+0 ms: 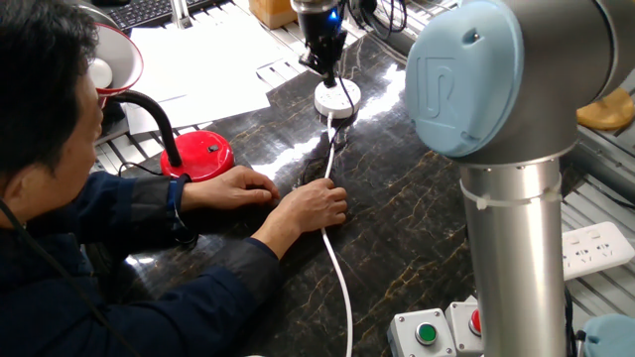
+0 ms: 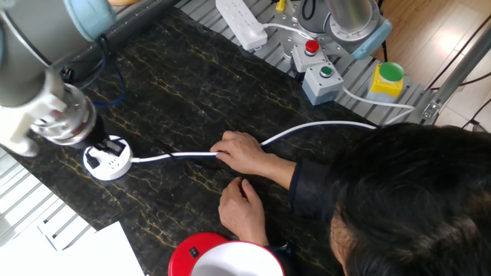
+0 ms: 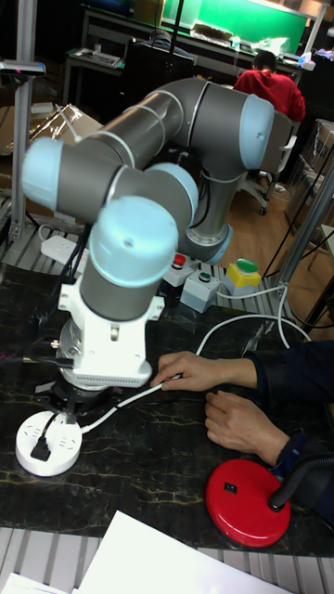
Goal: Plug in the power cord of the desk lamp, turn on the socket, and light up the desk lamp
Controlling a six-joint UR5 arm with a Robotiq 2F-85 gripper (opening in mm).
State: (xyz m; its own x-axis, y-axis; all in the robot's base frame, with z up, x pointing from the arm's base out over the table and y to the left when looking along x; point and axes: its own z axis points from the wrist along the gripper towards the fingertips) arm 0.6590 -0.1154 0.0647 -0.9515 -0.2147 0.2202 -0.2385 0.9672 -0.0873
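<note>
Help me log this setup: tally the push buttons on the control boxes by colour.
Red button: 1
Green buttons: 2
Total: 3

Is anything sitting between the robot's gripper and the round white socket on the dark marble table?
Nothing visible does. The gripper hangs right over the round white socket; only the small black plug sits in its face. The person's hand holds the thick white cable well short of it.

The only mark I can read is the "UR" logo on my blue joint cap (image 1: 444, 81), at three o'clock.
</note>
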